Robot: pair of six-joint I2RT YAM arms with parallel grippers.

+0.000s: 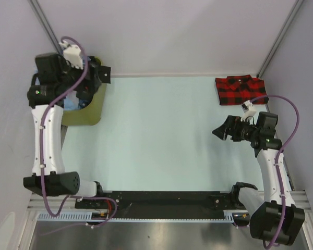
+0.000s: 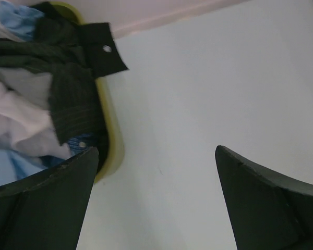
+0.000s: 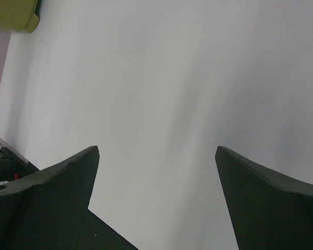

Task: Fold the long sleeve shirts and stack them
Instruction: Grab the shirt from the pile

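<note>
1. Top view. The left arm (image 1: pixel 51 130) reaches to the far-left corner, its wrist over a yellow-green basket (image 1: pixel 88 117) of unfolded shirts. The red-and-black plaid shirt (image 1: pixel 240 89) lies folded in the far-right corner, the only one stacked. The right gripper (image 1: pixel 223 130) hangs near it over bare table (image 1: pixel 156 135), jaws spread, holding nothing.

2. Left wrist view. The left gripper (image 2: pixel 156 149) is fully spread and empty, above the basket's rim. Inside the basket: the dark pinstriped shirt (image 2: pixel 73 99) on top, its buttoned cuff (image 2: pixel 105 49) hanging over the rim, a white shirt (image 2: pixel 15 122) and a blue shirt (image 2: pixel 13 15) bundled under it.

3. Right wrist view. I see the two parted fingers, bare table between them, and one corner of the basket far off.

4. Hazards, as I judge them:
   - Pinching the cuff alone: the sleeve would pull out long while the body stays tangled in the heap.
   - Closing too deep: the white or blue cloth could come up with the dark shirt.
   - A snagged pull could drag or tip the basket, which looks light.
   - The right gripper is well apart from the basket, so any two-handed spread needs a long reach.

5. Surface and room. The table is pale, smooth and matte — cloth will likely slide on it. Plain lavender walls (image 1: pixel 161 36), metal posts (image 1: pixel 44 23) at the back corners.
</note>
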